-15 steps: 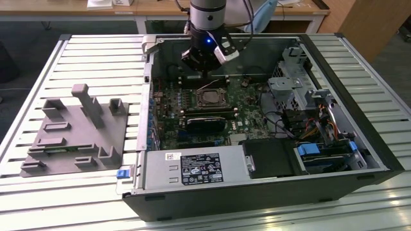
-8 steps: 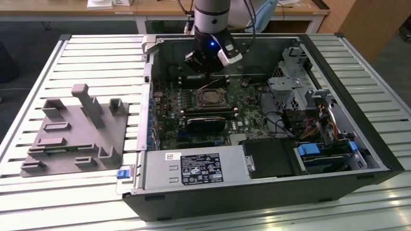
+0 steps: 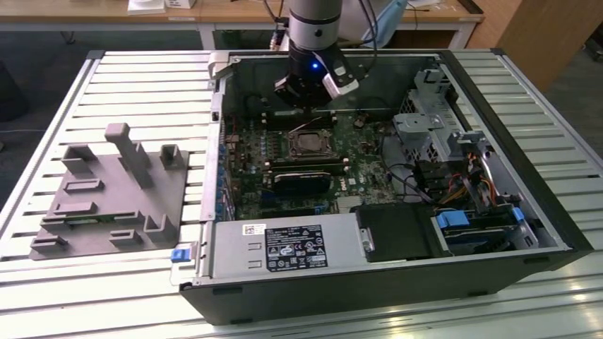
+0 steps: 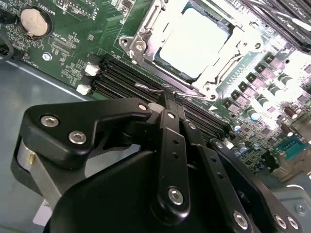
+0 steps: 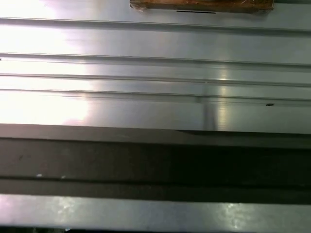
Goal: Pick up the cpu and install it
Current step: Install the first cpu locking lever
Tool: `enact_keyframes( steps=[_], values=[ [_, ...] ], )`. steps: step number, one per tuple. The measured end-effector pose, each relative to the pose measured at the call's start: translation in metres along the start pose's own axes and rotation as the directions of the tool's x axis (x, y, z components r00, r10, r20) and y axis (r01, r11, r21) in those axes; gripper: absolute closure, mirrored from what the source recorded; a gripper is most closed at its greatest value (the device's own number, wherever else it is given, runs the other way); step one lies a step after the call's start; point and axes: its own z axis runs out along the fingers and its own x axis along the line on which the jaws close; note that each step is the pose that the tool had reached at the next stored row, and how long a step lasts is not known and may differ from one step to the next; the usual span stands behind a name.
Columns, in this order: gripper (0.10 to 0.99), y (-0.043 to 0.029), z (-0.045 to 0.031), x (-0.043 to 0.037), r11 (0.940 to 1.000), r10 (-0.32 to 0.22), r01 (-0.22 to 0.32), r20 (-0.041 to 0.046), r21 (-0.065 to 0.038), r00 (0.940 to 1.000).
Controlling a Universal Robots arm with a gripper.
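The cpu (image 4: 194, 41) lies flat in the motherboard socket (image 4: 141, 34), its pale shiny top showing inside the metal frame. In the exterior view the cpu (image 3: 307, 146) sits mid-board inside the open computer case (image 3: 377, 282). My gripper (image 4: 171, 99) hangs just beside the socket, its black fingers (image 4: 167, 126) pressed together with nothing between them. The tips are right at a thin wire lever (image 4: 148, 88) along the socket's edge; I cannot tell if they touch it. In the exterior view the gripper (image 3: 306, 113) is over the board toward the case's back wall.
Black memory slots (image 4: 121, 77) and a coin battery (image 4: 35, 22) flank the socket. A grey plastic tray (image 3: 113, 191) with upright blocks stands on the slatted table at the exterior view's left. A power supply (image 3: 282, 247) and drive cage (image 3: 443, 134) crowd the case. Aluminium slats (image 5: 155, 73) show in the first wrist view.
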Motion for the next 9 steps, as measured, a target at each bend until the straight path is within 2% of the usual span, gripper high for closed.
enact_keyframes(
  steps=[9],
  values=[
    [0.980,-0.0003,0.0055,-0.0166,1.0000,0.000,0.000,-0.0004,0.000,1.0000]
  ],
)
